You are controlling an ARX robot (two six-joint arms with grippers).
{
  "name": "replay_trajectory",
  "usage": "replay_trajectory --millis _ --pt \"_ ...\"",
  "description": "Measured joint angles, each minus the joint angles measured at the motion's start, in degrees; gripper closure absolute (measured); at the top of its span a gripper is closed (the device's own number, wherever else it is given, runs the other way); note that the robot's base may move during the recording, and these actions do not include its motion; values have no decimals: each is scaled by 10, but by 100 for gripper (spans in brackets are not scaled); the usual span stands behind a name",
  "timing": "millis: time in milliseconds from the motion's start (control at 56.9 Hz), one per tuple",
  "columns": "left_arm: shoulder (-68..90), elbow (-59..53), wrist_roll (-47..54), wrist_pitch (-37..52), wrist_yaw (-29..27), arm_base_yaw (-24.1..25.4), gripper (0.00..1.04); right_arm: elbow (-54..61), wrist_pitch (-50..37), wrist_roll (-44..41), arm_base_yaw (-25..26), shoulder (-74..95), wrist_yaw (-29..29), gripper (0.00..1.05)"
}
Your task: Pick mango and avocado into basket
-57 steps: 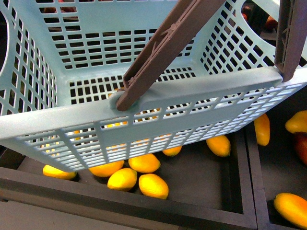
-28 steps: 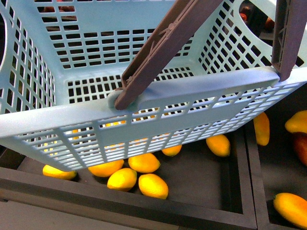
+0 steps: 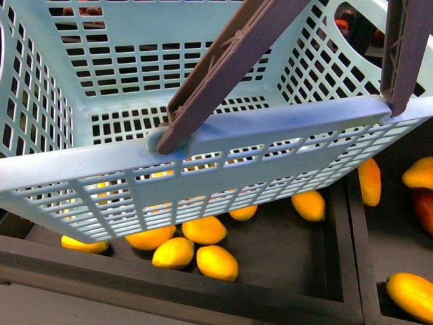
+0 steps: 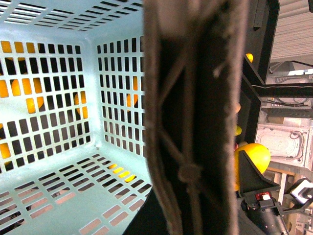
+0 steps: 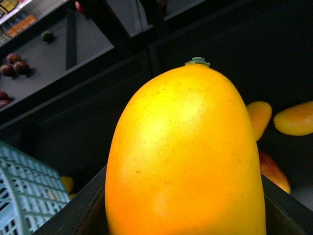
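The light turquoise basket (image 3: pixel 203 145) hangs tilted in the air and fills most of the front view. Its grey-brown handles (image 3: pixel 230 68) swing up and out of frame. My left gripper (image 4: pixel 190 210) is shut on one handle (image 4: pixel 195 98), which blocks the middle of the left wrist view; the basket's slotted floor (image 4: pixel 58 196) holds no fruit. My right gripper (image 5: pixel 186 210) is shut on the mango (image 5: pixel 186 147), a smooth yellow fruit with its stem end up. That mango (image 4: pixel 252 156) also shows just outside the basket in the left wrist view. A dark green fruit, likely the avocado, is at the upper left of the right wrist view.
Below the basket, a dark tray (image 3: pixel 291 298) holds several yellow fruits (image 3: pixel 216 263). A divider (image 3: pixel 348 257) separates it from a right-hand tray with more yellow fruits (image 3: pixel 413 294) and a red one (image 3: pixel 426 210). A shelf with dark red fruits (image 5: pixel 12 63) stands behind.
The basket has drifted slightly to the left and swung a little. The fruits in the trays have not moved.
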State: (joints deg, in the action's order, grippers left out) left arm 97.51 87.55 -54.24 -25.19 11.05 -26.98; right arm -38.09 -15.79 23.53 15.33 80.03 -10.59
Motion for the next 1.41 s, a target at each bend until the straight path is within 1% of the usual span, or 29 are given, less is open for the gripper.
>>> replay_trajectory --millis 105,316,510,580,703,914,1072,1090,1178,1248,1301,1407 --pt "0 0 0 0 0 0 99 -2 10 20 -33 -21 2 42" --pt "0 0 0 0 1 0 99 -15 22 57 -131 -52 19 42" --pt "0 0 0 0 1 0 99 -42 21 82 -202 -56 38 42" --pt "0 0 0 0 0 0 99 -49 19 86 -239 -56 57 42" --pt "0 0 0 0 -1 0 99 -49 9 83 -284 -50 79 42" --pt "0 0 0 0 1 0 99 -50 -26 66 -337 -9 99 42" --pt "0 0 0 0 1 0 99 -66 -31 62 -352 37 113 42" --pt "0 0 0 0 1 0 99 -69 -31 61 -353 41 115 40" --pt "0 0 0 0 0 0 99 -80 -31 62 -355 47 120 22" --pt "0 0 0 0 0 0 99 -83 -33 63 -355 44 121 11" --pt "0 0 0 0 0 0 99 -83 -33 63 -355 42 121 6" --pt "2 0 3 -1 0 0 99 -82 -32 66 -346 35 117 8"
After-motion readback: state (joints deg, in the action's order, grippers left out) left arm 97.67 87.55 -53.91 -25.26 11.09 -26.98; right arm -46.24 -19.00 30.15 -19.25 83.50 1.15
